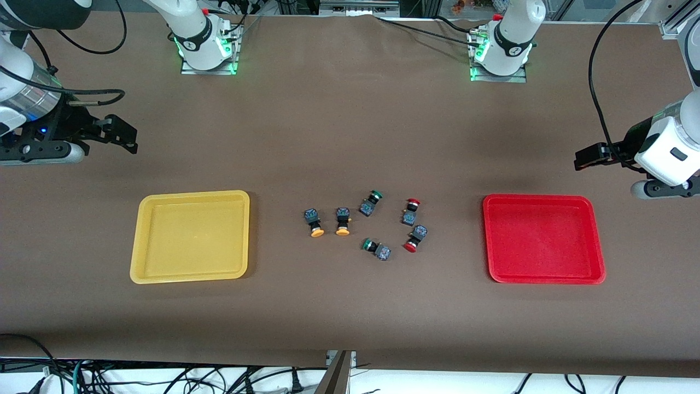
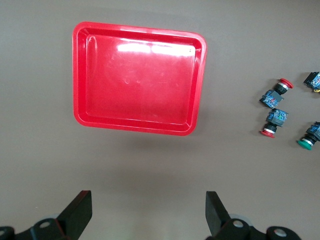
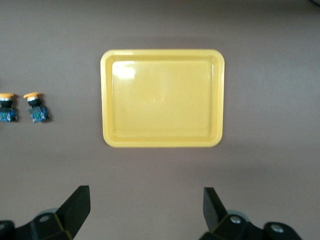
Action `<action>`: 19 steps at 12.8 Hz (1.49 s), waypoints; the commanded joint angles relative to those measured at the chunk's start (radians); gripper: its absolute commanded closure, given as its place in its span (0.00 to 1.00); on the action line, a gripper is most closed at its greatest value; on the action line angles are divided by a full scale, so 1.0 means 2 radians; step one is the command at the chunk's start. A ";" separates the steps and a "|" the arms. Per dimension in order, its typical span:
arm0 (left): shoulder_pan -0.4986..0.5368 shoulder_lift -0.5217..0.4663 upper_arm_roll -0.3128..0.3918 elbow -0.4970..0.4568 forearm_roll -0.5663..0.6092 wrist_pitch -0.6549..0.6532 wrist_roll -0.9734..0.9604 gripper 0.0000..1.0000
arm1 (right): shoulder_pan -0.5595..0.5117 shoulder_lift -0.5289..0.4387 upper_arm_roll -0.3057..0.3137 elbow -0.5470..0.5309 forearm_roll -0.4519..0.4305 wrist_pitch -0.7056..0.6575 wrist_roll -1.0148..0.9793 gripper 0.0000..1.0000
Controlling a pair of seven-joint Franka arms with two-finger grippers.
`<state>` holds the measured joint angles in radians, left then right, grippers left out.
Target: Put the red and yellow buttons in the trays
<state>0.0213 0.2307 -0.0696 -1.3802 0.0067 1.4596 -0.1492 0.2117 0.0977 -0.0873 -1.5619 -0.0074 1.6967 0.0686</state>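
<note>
Two yellow-capped buttons (image 1: 314, 222) (image 1: 342, 221) and two red-capped buttons (image 1: 410, 212) (image 1: 415, 238) lie on their sides at the table's middle. The empty yellow tray (image 1: 188, 193) is toward the right arm's end. The empty red tray (image 1: 538, 198) is toward the left arm's end. My right gripper (image 1: 123, 134) is open and empty over bare table beside the yellow tray (image 3: 162, 55); its view shows the yellow buttons (image 3: 36, 107). My left gripper (image 1: 590, 157) is open and empty over bare table beside the red tray (image 2: 139, 30); its view shows the red buttons (image 2: 274, 95) (image 2: 274, 121).
Two green-capped buttons (image 1: 371, 203) (image 1: 377, 249) lie among the others, one between the yellow and red pairs, one nearer the front camera. The arm bases (image 1: 205, 49) (image 1: 500, 54) stand at the table's back edge. Brown cloth covers the table.
</note>
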 commanded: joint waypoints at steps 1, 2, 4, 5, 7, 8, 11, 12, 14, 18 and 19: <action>0.004 0.008 0.000 0.017 -0.014 -0.004 0.009 0.00 | -0.002 0.026 0.001 0.016 0.004 0.011 0.000 0.00; 0.004 0.008 0.000 0.017 -0.014 -0.004 0.009 0.00 | -0.001 0.029 0.001 0.016 0.004 0.010 0.006 0.00; 0.004 0.008 0.000 0.017 -0.014 -0.004 0.009 0.00 | -0.002 0.031 0.001 0.015 0.003 0.013 0.001 0.00; 0.004 0.009 0.000 0.017 -0.014 -0.004 0.010 0.00 | -0.002 0.036 0.001 0.015 0.001 0.013 -0.001 0.00; 0.000 0.025 -0.001 0.024 -0.015 -0.003 0.009 0.00 | -0.002 0.060 0.001 0.015 -0.003 0.018 -0.003 0.00; -0.005 0.044 -0.003 0.040 -0.014 -0.001 0.009 0.00 | -0.001 0.080 0.001 0.015 -0.007 0.027 -0.004 0.00; -0.026 0.109 -0.011 0.061 -0.019 0.037 0.006 0.00 | 0.026 0.099 0.002 0.012 -0.010 0.025 0.000 0.00; -0.042 0.124 -0.011 0.060 -0.031 0.064 0.003 0.00 | 0.047 0.111 0.002 0.009 -0.013 0.032 0.002 0.00; -0.084 0.165 -0.010 0.060 -0.032 0.115 -0.012 0.00 | 0.079 0.148 0.002 0.014 0.003 0.088 0.003 0.00; -0.131 0.245 -0.010 0.060 -0.031 0.216 -0.024 0.00 | 0.111 0.224 0.020 0.015 0.052 0.185 0.033 0.00; -0.139 0.266 -0.010 0.057 -0.029 0.250 -0.024 0.00 | 0.116 0.242 0.021 0.015 0.055 0.213 0.032 0.00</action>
<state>-0.2337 0.6795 -0.1024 -1.3109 -0.0417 1.8888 -0.1971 0.4369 0.5194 -0.0490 -1.5564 0.0770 2.0560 0.1126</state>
